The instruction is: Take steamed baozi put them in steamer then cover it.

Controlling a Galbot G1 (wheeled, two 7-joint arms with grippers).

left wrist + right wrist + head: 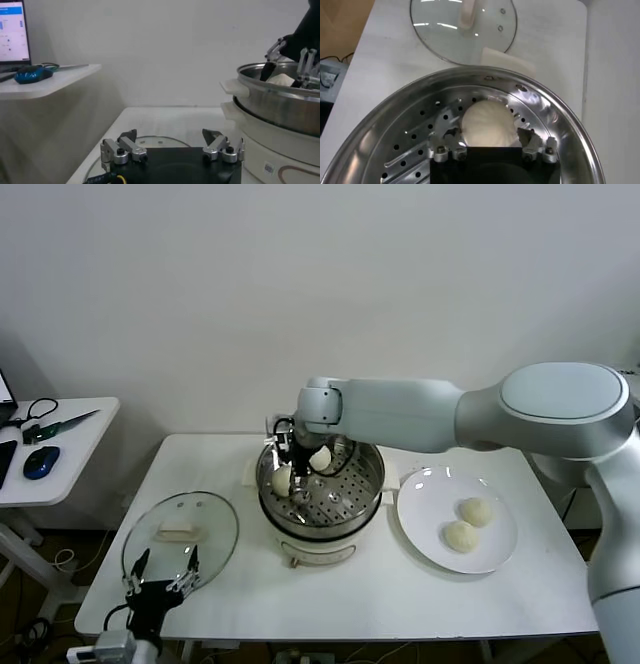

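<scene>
The steamer [368, 487] stands mid-table on its cream base. Two baozi lie on its perforated tray, one at the far side [320, 457] and one at the left [283, 479]. My right gripper [297, 484] is down inside the pot at the left baozi. In the right wrist view its open jaws [487, 134] stand on either side of this baozi [487, 122], which rests on the tray. Two more baozi [474, 511] [460, 535] lie on the white plate [420, 484]. My left gripper [160, 579] is open and empty at the near left, beside the glass lid [180, 534].
The glass lid with its cream knob lies flat on the table left of the steamer and also shows in the right wrist view [445, 30]. A side table [60, 434] with a mouse and cables stands at the far left. The steamer wall [280, 105] is right of my left gripper [172, 142].
</scene>
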